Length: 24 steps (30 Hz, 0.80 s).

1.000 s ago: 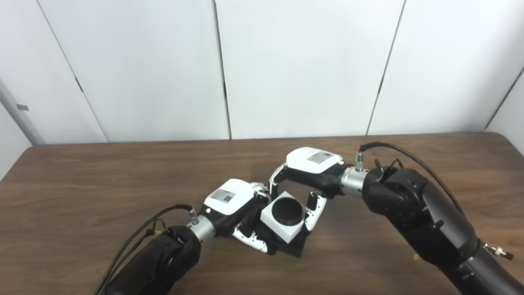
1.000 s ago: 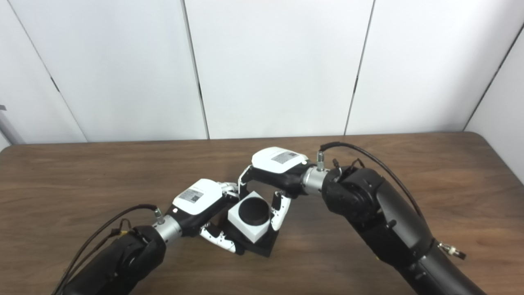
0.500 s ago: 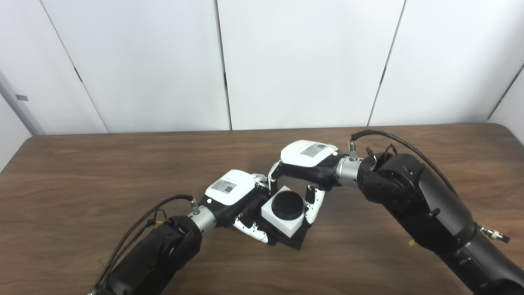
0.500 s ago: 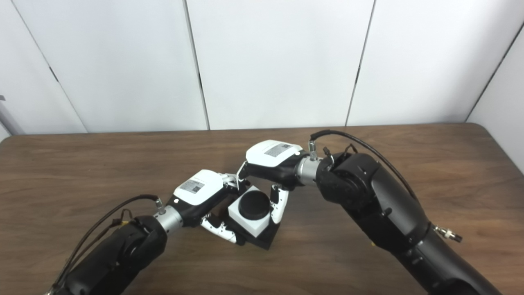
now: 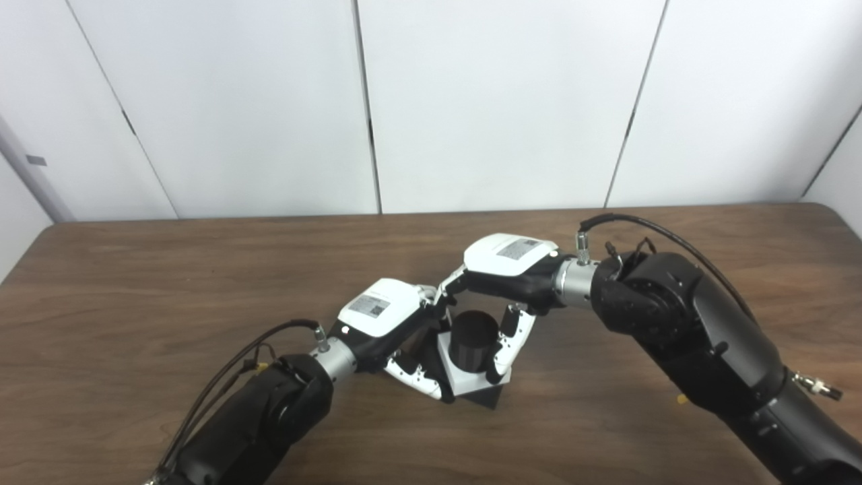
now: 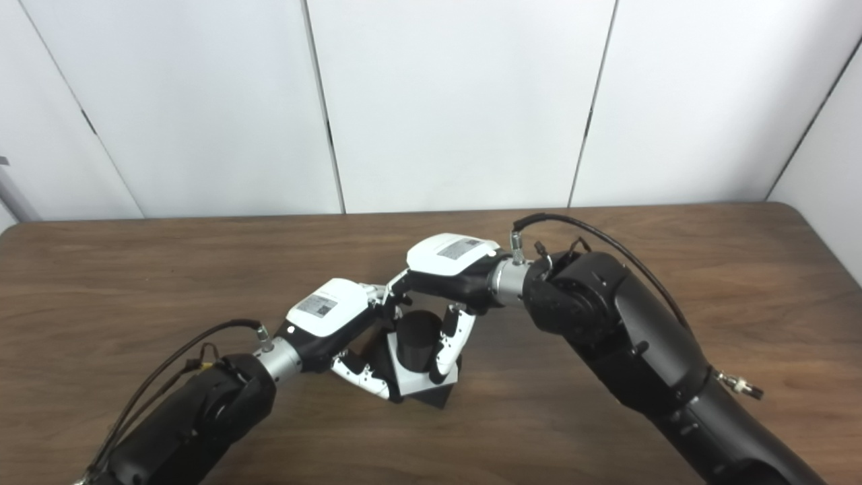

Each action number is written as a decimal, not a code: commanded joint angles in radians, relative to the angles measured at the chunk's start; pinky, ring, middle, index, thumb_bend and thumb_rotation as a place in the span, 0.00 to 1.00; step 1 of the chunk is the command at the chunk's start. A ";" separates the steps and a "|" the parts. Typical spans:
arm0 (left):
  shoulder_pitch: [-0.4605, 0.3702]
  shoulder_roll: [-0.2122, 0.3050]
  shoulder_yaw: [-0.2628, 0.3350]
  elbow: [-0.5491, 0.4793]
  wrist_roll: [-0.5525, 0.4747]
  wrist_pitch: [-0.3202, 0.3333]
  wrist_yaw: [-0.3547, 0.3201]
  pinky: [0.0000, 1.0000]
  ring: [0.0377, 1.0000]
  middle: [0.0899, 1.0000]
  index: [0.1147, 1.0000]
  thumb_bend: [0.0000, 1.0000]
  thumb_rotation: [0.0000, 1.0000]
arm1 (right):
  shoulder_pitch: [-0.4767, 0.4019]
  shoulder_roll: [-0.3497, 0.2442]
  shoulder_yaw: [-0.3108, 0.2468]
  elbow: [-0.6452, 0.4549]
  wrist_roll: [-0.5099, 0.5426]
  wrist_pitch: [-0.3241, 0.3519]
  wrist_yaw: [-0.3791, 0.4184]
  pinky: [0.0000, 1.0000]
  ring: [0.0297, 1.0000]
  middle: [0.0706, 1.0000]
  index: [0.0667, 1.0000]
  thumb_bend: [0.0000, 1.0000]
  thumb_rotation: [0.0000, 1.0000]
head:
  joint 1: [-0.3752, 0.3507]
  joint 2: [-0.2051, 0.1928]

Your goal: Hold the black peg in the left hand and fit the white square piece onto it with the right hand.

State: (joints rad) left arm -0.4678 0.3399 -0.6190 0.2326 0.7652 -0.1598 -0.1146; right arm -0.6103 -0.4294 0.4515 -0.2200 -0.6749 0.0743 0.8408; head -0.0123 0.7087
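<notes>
Right hand (image 5: 506, 283) fingers bracket the white square piece (image 5: 465, 385), already low around the black peg (image 5: 473, 340) on the table (image 5: 135, 283). Both look rigid, light, smooth: press its flat sides. Your left hand (image 5: 394, 330) clamps the peg's base.

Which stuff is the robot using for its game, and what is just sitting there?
Used for the job:
- black peg, poking up through the white piece
- white square piece, low down on the peg
- left hand, holding the peg's base
- right hand, fingers on the white piece

Just there:
- wooden table
</notes>
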 commanded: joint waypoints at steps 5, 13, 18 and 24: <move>0.033 -0.002 -0.044 0.039 0.052 0.031 -0.094 0.84 0.86 0.83 0.42 0.52 0.08 | -0.020 -0.036 -0.087 -0.042 0.028 -0.004 -0.048 0.83 0.83 0.81 0.70 0.85 0.23 | -0.002 0.002; 0.028 0.003 -0.046 0.046 0.055 0.026 -0.096 0.83 0.87 0.84 0.42 0.52 0.08 | 0.031 -0.069 -0.220 -0.047 0.085 -0.003 -0.140 0.72 0.79 0.78 0.65 0.78 0.15 | -0.003 -0.002; 0.029 0.005 -0.045 0.048 0.055 0.022 -0.090 0.83 0.86 0.83 0.42 0.52 0.08 | 0.094 -0.060 -0.294 -0.038 0.118 0.023 -0.212 0.67 0.78 0.77 0.66 0.75 0.12 | -0.009 -0.003; 0.034 0.002 -0.044 0.051 0.053 0.024 -0.087 0.83 0.86 0.83 0.42 0.52 0.08 | 0.187 -0.011 -0.366 0.003 0.156 -0.002 -0.373 0.62 0.75 0.76 0.66 0.72 0.06 | -0.007 -0.004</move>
